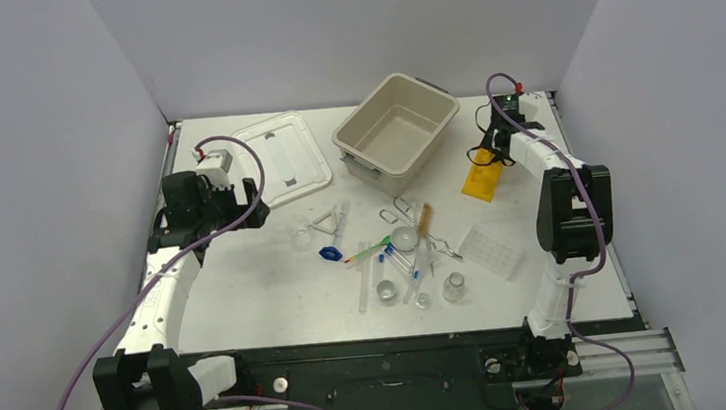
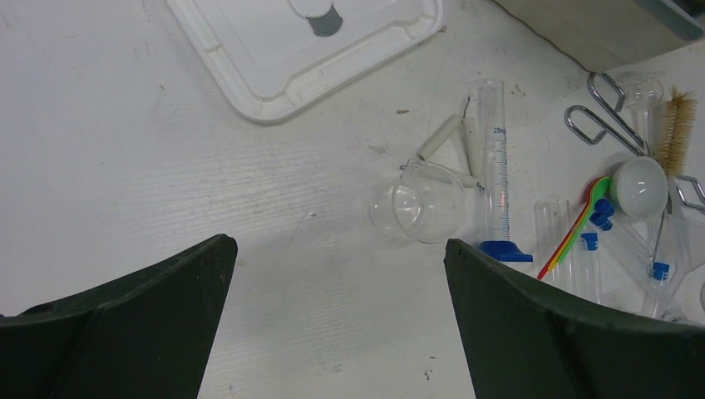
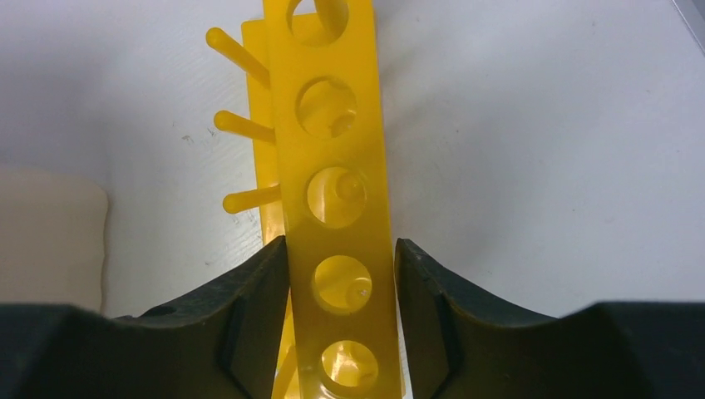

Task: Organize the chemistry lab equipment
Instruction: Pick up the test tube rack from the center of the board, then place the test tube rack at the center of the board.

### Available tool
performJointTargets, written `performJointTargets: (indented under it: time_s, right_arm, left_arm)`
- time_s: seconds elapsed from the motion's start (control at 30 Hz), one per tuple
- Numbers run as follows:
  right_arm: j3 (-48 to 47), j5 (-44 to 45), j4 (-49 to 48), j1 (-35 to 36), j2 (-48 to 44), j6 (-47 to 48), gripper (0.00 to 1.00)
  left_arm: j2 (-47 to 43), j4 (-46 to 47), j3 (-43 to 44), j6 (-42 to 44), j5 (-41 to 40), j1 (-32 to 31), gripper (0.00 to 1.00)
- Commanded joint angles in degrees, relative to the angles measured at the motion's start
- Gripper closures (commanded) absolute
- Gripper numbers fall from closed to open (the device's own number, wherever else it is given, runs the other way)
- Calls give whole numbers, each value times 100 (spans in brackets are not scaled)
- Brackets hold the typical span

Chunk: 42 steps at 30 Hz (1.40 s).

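White tabletop (image 1: 249, 304) fills your top view, and the clear glassware heaped at its middle is hard to tell apart there. Your left wrist view sorts some of it: a clear beaker (image 2: 416, 212), a graduated cylinder (image 2: 496, 166) lying flat just beside it, coloured spatulas (image 2: 578, 229), metal tongs (image 2: 603, 120) and a brush (image 2: 680, 125). The blue-capped tubes (image 2: 590, 258) slip partly behind the right-hand finger. That view cuts the white lid (image 2: 308, 50) off at its top edge and shows only a corner of the beige tub (image 2: 607, 29). Your left gripper (image 2: 337, 243) hangs spread wide above bare table, grasping nothing. The yellow tube rack (image 3: 341, 208) sits to the right of the tub, toward the far right of the table, and both ends of its holed strip run out of the right wrist view. Your right gripper (image 3: 341, 249) is clamped on it, a finger pressed against each long edge of that strip.
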State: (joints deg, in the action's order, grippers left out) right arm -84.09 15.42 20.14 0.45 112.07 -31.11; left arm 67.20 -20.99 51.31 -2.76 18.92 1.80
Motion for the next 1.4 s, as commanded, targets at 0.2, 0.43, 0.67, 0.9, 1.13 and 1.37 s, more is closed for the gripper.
performJointTargets:
  time_s: [0.2,0.43,0.67,0.9,1.13,1.37]
  right_arm:
    - [-280,132,121,-18,-132,259,96]
    - [-182,262,92,-3,-986,288,100]
    - [115,323,132,424,-2252,722,100]
    - [280,-18,615,1779,-3276,1711,100]
    - [247,-317,1161,3657,-3758,2300,100]
    - [129,-873,1585,5671,-3554,2894,100]
  left_arm:
    - [-219,8,158,148,45,-40,3]
    - [-326,-72,184,176,52,-39,3]
    - [-418,-430,458,176,315,-24,4]
    - [-604,-865,741,432,495,4,4]
    - [-229,-1307,1635,-173,-160,263,3]
    - [52,-1743,2213,-376,83,676,3]
